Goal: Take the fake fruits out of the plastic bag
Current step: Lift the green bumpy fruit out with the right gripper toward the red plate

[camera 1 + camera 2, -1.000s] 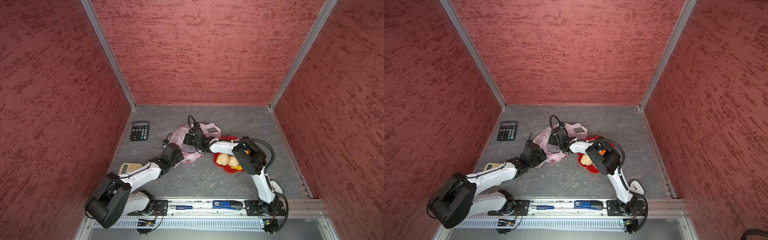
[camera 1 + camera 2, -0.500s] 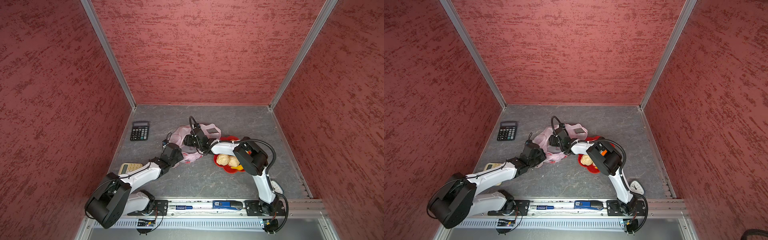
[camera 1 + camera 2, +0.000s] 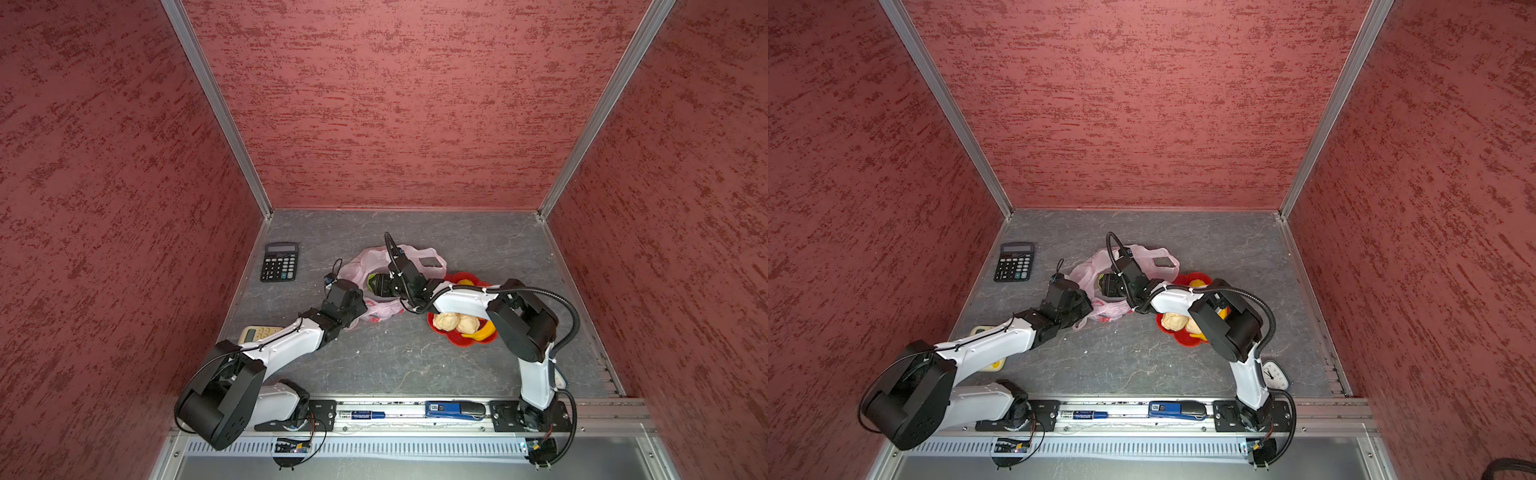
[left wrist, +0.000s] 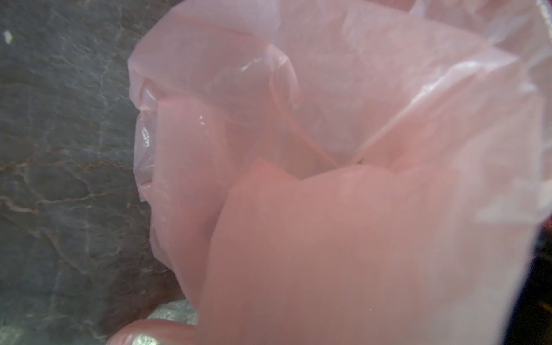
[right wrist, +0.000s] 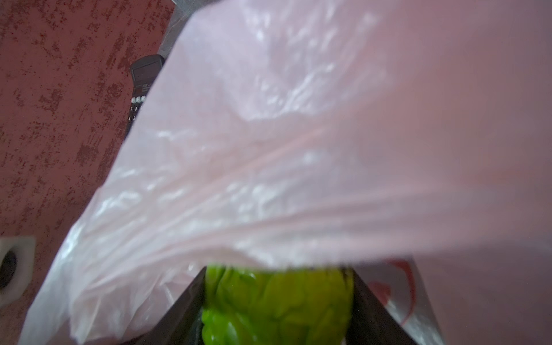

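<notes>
Right gripper pinches green ball; left gripper, pressed together, maybe pinches plastic bag. Snagging bag could knock ball loose.

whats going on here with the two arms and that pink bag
Two robot arms are emptying toy fruit from a plastic bag. The left tool is shut on the bag's near edge, holding it. The right tool reaches into the bag's mouth, closed around a bumpy green fruit. Two cream fruits and a banana already lie in the red dish beside it.
</notes>
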